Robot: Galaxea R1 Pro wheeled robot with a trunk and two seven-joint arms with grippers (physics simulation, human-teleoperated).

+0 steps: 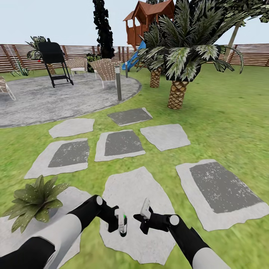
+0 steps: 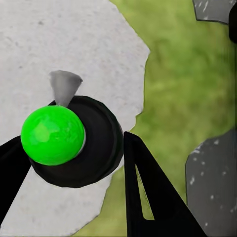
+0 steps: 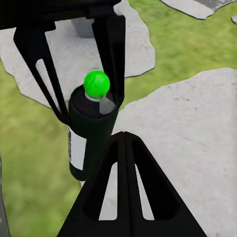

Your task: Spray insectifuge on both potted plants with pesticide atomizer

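We see the pesticide atomizer (image 1: 121, 222) held in the left gripper (image 1: 118, 223), low in the head view, above a pale, rough stepping stone (image 1: 130, 194) with an irregular outline. The bottle is a slim cylinder with a mostly black body and a white label. Its long axis stands nearly upright, with the dark cap on top.

In the left wrist view we look down on this cap (image 2: 84, 143): it is round, matt black, and carries a glossy bright green ball (image 2: 53, 134). The black fingers (image 2: 148, 192) press against the cap on both sides, so the claw is closed on the bottle. The right wrist view shows the same grip from the side, with the green ball (image 3: 97, 83) on top of the atomizer (image 3: 89, 133).

The right gripper (image 1: 145, 216) hangs just beside the bottle and does not touch it. We cannot tell how far its jaws are apart.

One potted plant (image 1: 33, 201), a rosette of spiky, speckled green leaves, stands near the left arm on a grey stone. Around them lies the lawn (image 1: 224, 123) of the garden, with more flat stones, some with darker grey centres.
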